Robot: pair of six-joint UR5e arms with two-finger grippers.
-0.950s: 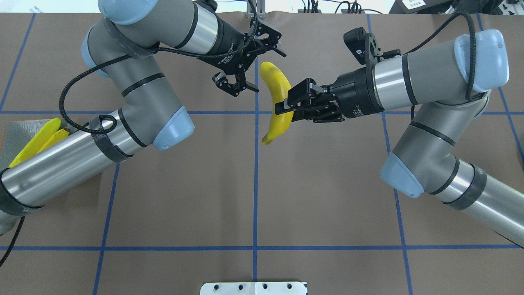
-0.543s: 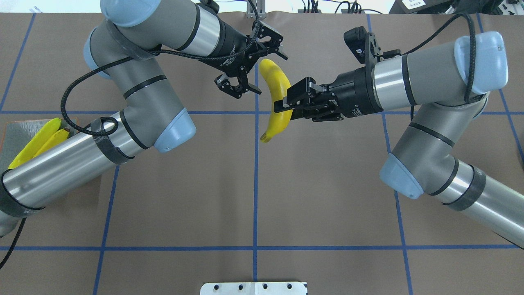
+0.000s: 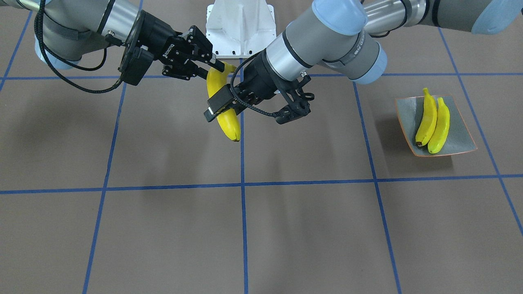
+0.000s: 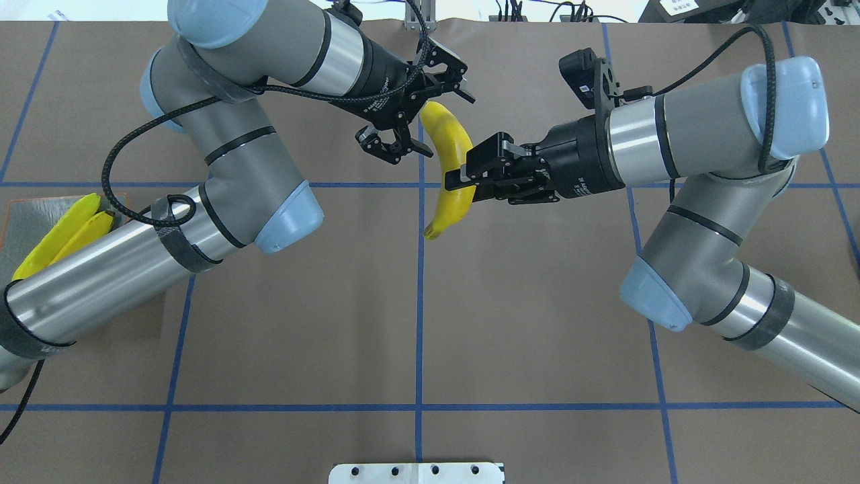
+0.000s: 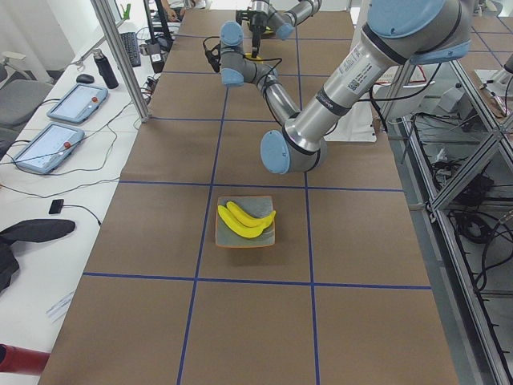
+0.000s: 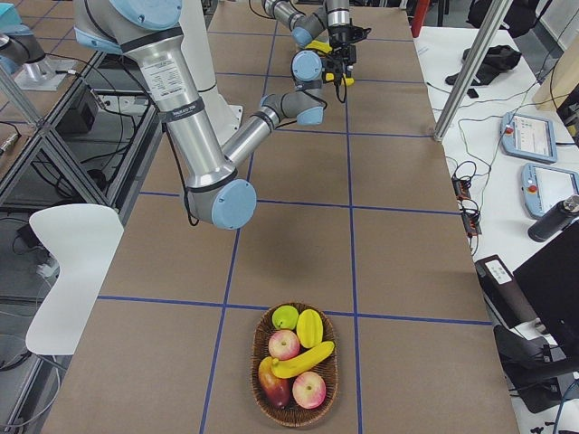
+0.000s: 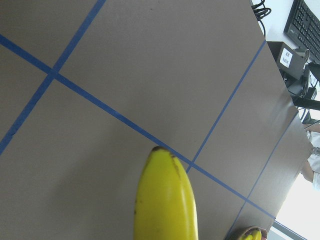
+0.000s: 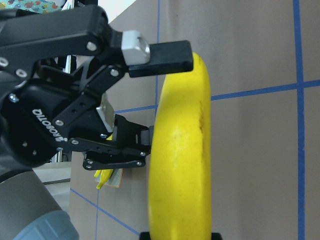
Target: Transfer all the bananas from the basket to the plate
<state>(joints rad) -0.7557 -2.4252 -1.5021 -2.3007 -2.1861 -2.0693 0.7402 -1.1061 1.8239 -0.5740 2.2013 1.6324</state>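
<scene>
Above the middle of the brown table (image 4: 537, 336), at about 12 o'clock from the central cross of blue tape lines (image 4: 420, 296) as the overhead camera sees it, the held banana (image 4: 450, 138) hangs in the air, its length running roughly from 12 to 6 with the narrow end toward 6. The right gripper (image 4: 458, 180) reaches in from 3 o'clock and is clamped on the fruit's middle, one black finger lying across the top of it. The left gripper (image 4: 443, 124) comes in from 10 o'clock with its jaws spread wide, one finger on either side of the banana's 12 o'clock end. From the right wrist camera the pads look very close to the skin, but I cannot tell whether they touch. White capitals reading ROBOTIQ stand on the black body of each gripper, tilted on the right one in the front-facing view and upside down on the left one in the right wrist view. A small white sticker (image 4: 586, 85) on the right wrist camera is too small to read. The plate (image 3: 461, 132) sits on the table at the 9 o'clock end, partly under the left arm from overhead, with two bananas (image 3: 427, 118) lying side by side in it, touching. The basket (image 6: 336, 380) stands at the 3 o'clock end, where one more banana (image 6: 303, 360) lies across apples and other fruit (image 6: 285, 344).
</scene>
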